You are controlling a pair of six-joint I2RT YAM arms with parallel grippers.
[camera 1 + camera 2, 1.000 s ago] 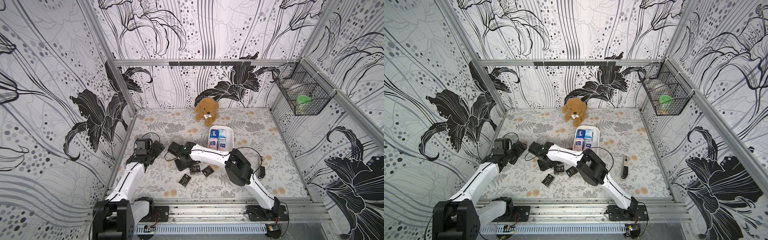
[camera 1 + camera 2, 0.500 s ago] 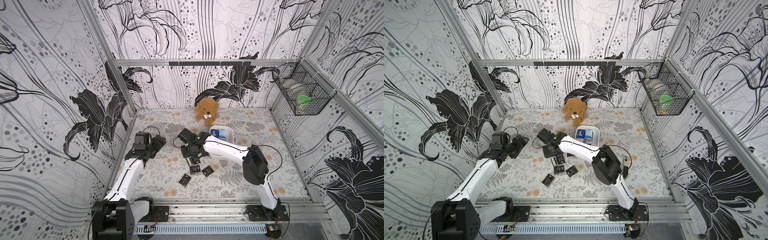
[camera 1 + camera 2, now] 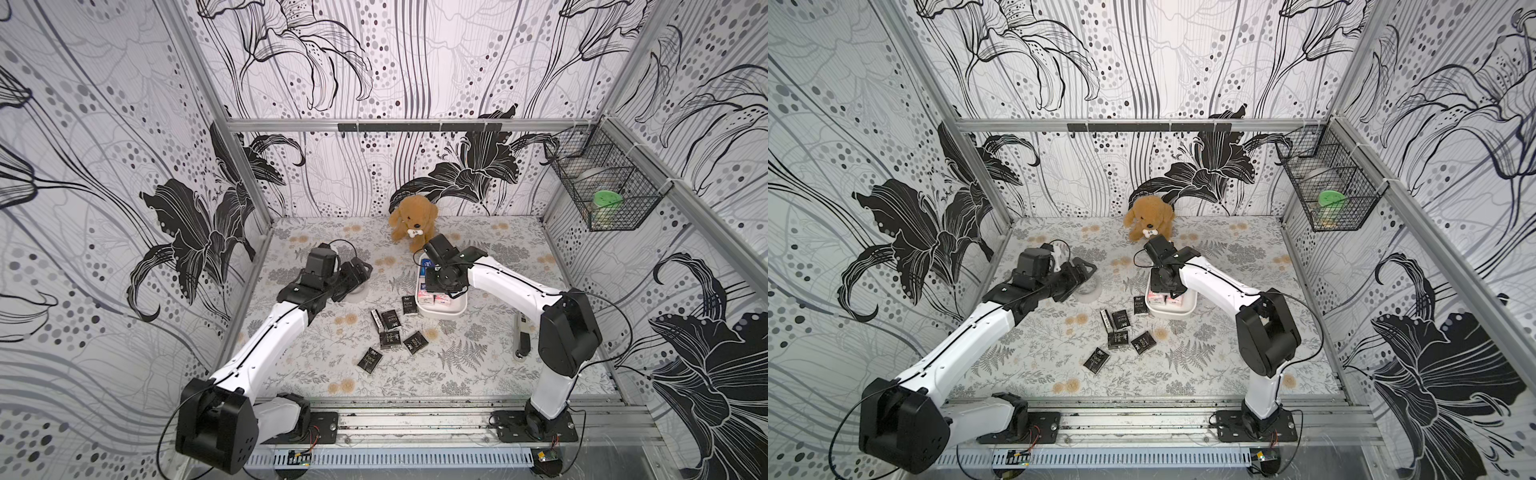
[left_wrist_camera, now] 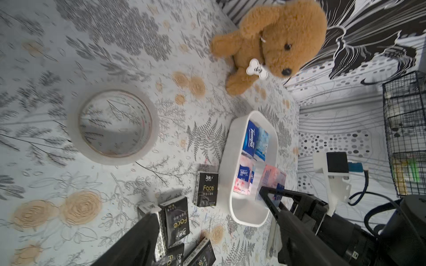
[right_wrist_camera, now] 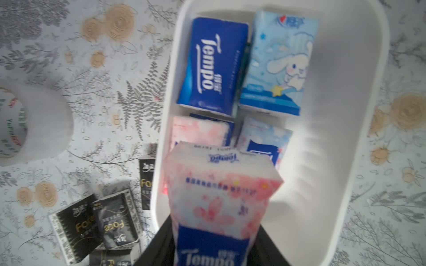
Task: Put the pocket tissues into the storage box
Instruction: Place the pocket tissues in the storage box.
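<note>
Right wrist view: a pink packet (image 5: 221,191) is gripped by the right gripper (image 5: 213,241) above the white box (image 5: 345,138), with black packets (image 3: 390,328) left on the table (image 3: 478,374) at the box's 7 o'clock in a top view, and the left gripper (image 3: 360,269) is spread open, empty.

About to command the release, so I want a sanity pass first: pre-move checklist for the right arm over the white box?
1. Pink floral soft tissue packet held in the right gripper: ok.
2. Packet above the white plastic rounded storage box, inside its rim: ok.
3. Bare box floor beside the packets already inside: ok.
4. Gap between the held packet and those beneath it: cannot tell.
5. Left gripper open, empty, away from the box: ok.
6. All tissues boxed: not ok, six black rectangular packets lie outside.
</note>
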